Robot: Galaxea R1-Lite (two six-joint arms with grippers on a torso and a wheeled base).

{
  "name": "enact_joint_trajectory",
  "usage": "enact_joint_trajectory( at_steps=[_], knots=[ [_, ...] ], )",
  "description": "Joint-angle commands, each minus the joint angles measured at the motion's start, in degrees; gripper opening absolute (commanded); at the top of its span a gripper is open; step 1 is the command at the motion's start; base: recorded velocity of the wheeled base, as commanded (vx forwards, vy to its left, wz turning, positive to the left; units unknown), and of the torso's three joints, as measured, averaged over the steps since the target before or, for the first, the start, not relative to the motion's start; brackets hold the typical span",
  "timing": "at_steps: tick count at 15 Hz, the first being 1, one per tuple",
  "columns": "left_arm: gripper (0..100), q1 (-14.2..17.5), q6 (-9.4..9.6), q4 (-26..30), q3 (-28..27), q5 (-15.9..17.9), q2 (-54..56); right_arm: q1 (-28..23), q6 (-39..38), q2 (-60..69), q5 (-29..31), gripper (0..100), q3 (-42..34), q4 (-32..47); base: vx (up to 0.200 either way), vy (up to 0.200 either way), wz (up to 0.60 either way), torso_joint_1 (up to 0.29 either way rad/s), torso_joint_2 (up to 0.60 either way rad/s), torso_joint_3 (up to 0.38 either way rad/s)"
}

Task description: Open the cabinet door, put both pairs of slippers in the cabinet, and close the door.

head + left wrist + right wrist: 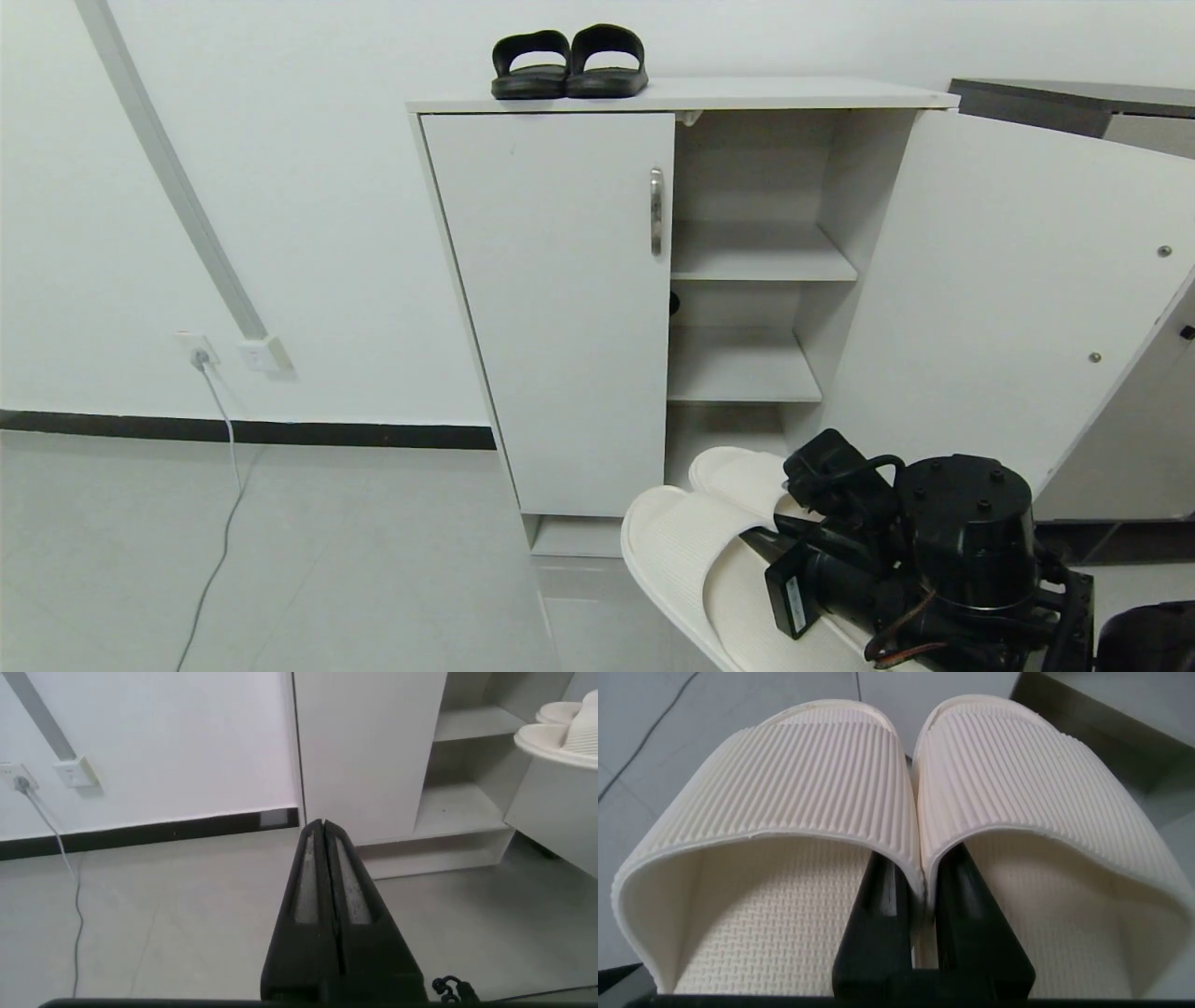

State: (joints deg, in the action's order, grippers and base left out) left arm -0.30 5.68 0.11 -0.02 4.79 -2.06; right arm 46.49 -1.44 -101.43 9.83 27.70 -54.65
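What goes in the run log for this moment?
right door: open | left door: shut | right gripper: shut on white slippers, before shelves | black slippers: on cabinet top | left gripper: shut, empty

White cabinet, black slippers side by side on top

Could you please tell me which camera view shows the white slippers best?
The right wrist view: it shows the white slippers close up, side by side, with the right gripper shut on their adjoining sides. The head view shows them before the open cabinet, partly behind the arm. The left wrist view catches just their toes.
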Motion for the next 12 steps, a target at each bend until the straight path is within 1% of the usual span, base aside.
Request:
enact_joint_trajectory(
  at_steps=[1,2,4,6,7,8,10,12],
  knots=[
    [0,0.1,-0.76,0.1,0.0,-0.5,2.0,0.0,-0.1,-0.3,0.0,0,0.1,0.0,0.000,0.000,0.00,0.000,0.00,0.000],
    [0,0.0,-0.85,0.1,0.0,-0.7,2.0,0.0,-0.4,-0.7,0.5,0,0.3,0.0,0.000,0.000,0.00,0.000,0.00,0.000],
    [0,0.0,-1.02,0.1,0.0,-0.7,2.0,0.4,-2.9,-3.6,4.8,0,3.9,0.1,0.000,0.000,0.00,0.000,0.00,0.000],
    [0,0.0,-1.29,0.2,0.0,-0.7,2.0,2.8,-8.1,-10.8,15.0,0,11.4,0.2,0.000,0.000,0.00,0.000,0.00,0.000],
    [0,0.0,-1.46,0.2,0.0,-0.7,2.0,3.3,-8.3,-12.1,16.7,0,12.2,0.2,0.000,0.000,0.00,0.000,0.00,0.000],
    [0,0.0,-1.64,0.2,0.0,-0.7,2.0,4.2,-8.5,-15.2,22.3,0,14.6,0.1,0.000,0.000,0.00,0.000,0.00,0.000],
    [0,0.0,-1.64,0.2,0.0,-0.7,2.0,4.5,-9.3,-19.1,30.5,0,19.9,0.1,0.000,0.000,0.00,0.000,0.00,0.000],
    [0,0.0,-1.73,0.2,0.0,-0.7,2.0,4.6,-11.7,-21.4,35.1,0,23.0,0.2,0.000,0.000,0.00,0.000,0.00,0.000]
  ],
)
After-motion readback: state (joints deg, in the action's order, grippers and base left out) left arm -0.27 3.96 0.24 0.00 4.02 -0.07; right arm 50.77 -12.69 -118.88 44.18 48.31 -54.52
